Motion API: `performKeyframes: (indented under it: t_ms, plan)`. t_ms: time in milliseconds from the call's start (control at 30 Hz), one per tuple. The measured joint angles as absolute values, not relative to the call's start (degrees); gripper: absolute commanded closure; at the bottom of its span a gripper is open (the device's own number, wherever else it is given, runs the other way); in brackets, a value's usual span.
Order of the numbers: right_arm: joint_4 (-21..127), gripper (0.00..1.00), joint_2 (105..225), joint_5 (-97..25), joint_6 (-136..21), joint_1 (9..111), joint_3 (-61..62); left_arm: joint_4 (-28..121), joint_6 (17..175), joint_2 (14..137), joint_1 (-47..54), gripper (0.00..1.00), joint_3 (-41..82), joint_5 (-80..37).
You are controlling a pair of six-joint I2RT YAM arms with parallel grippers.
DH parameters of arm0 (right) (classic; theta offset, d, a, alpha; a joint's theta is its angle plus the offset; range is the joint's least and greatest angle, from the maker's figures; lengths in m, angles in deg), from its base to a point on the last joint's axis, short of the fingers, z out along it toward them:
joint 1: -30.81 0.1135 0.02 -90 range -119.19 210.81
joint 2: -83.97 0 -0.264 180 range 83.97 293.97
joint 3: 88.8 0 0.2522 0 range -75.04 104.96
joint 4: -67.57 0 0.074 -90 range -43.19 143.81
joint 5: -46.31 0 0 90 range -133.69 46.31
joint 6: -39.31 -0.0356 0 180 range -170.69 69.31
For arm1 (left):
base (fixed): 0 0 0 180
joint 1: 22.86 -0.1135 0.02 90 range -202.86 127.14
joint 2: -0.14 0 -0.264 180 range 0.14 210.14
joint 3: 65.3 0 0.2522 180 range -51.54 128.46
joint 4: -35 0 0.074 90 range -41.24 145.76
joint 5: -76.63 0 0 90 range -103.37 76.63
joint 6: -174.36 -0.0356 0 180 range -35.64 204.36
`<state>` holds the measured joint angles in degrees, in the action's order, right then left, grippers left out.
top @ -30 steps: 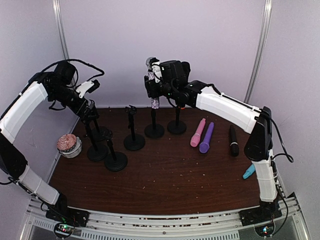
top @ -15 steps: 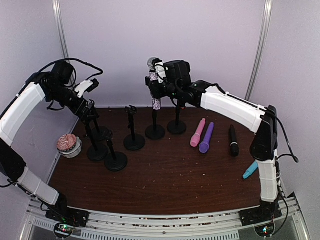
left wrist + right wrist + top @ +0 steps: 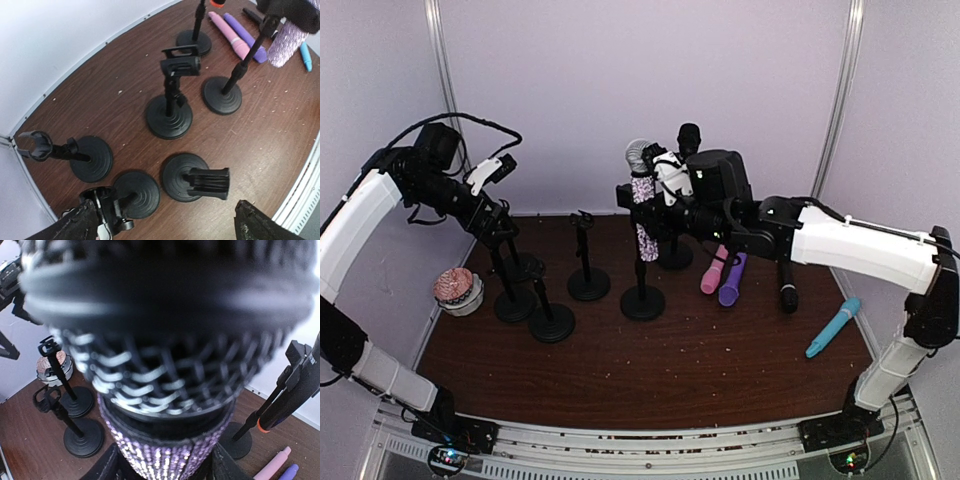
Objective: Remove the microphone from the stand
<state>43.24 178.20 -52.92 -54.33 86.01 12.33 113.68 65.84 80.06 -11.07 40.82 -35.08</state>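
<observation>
Right pincer [image 3: 658, 183] clenched on glittery purple mesh-headed microphone [image 3: 643, 215]; black round-based stand [image 3: 642, 300] below apparently clipped on; lifting could topple it.

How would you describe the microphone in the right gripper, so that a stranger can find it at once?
Start at the middle of the dark wooden table, where the right gripper reaches in. The microphone it clasps stands upright over a black stand. It alone has a glittering lilac handle and a silver mesh head; the other microphones are plain.
</observation>
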Motion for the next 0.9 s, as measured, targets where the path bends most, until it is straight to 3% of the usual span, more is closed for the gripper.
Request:
performKeyframes:
  t_ms: [133, 200, 267, 333, 367, 400, 900]
  plan:
    - [48.03, 0.88, 174.64, -52.86, -54.33, 88.45, 6.12, 114.1, 65.82, 79.91, -10.85, 0.02, 40.82, -37.99]
    - [49.36, 0.81, 174.11, -52.75, -54.31, 89.39, 4.83, 114.62, 65.79, 79.91, -10.45, 0.02, 40.82, -40.07]
    - [50.44, 0.59, 173.96, -52.73, -54.26, 90.09, 4.18, 114.82, 65.75, 79.91, -10.15, 0.02, 40.82, -41.29]
    - [50.85, 0.3, 173.96, -52.68, -54.09, 90.62, 4.02, 114.89, 65.42, 79.91, -9.56, 0.02, 40.82, -42.82]
    - [50.81, 0.1, 173.96, -52.68, -53.98, 90.73, 4.02, 114.86, 65.14, 79.93, -9.12, 0.02, 40.82, -43.65]
    - [50.83, 0.01, 173.96, -52.57, -54.31, 90.84, 4.02, 114.86, 64.77, 79.96, -8.53, 0.02, 40.82, -44.55]
    - [50.02, 0.0, 172.1, -52.95, -55.2, 91.21, 7.28, 114.82, 51.94, 92.22, -3.98, 0.02, 50.3, -64.44]
